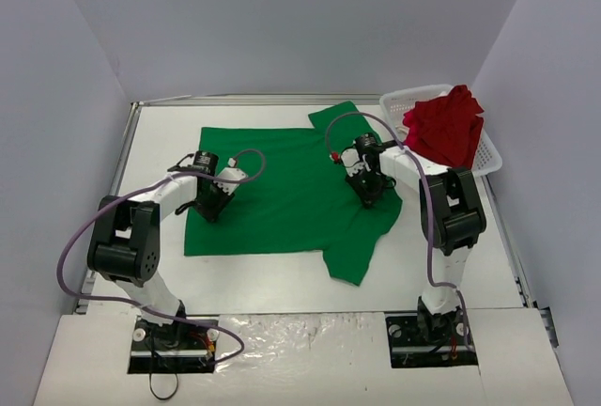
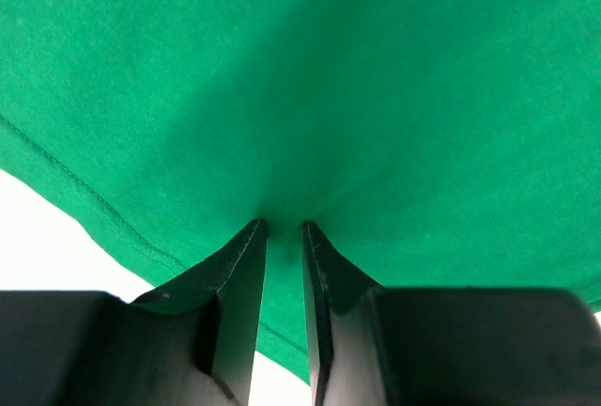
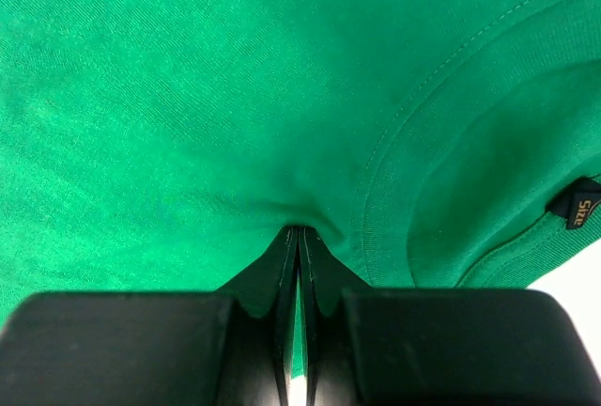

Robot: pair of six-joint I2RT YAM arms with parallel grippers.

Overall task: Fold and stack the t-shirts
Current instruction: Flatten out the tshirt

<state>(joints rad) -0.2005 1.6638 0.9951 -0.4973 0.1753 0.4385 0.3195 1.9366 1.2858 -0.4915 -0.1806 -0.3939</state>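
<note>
The green t-shirt (image 1: 282, 190) lies spread flat on the white table, one sleeve pointing toward the near edge. My left gripper (image 1: 210, 203) presses down on the shirt's left part near the hem. In the left wrist view its jaws (image 2: 282, 227) stand a narrow gap apart, tips dug into the green cloth (image 2: 376, 96). My right gripper (image 1: 369, 190) is down on the shirt's right part, beside the collar (image 3: 394, 171). Its jaws (image 3: 299, 230) are shut, pinching a small pucker of green cloth. The red t-shirt (image 1: 446, 129) sits crumpled in the basket.
The white lattice basket (image 1: 399, 103) stands at the far right corner of the table. Grey walls close in on three sides. A dark size label (image 3: 575, 207) shows inside the green shirt's neck. Bare white table (image 1: 263, 279) lies in front of the shirt.
</note>
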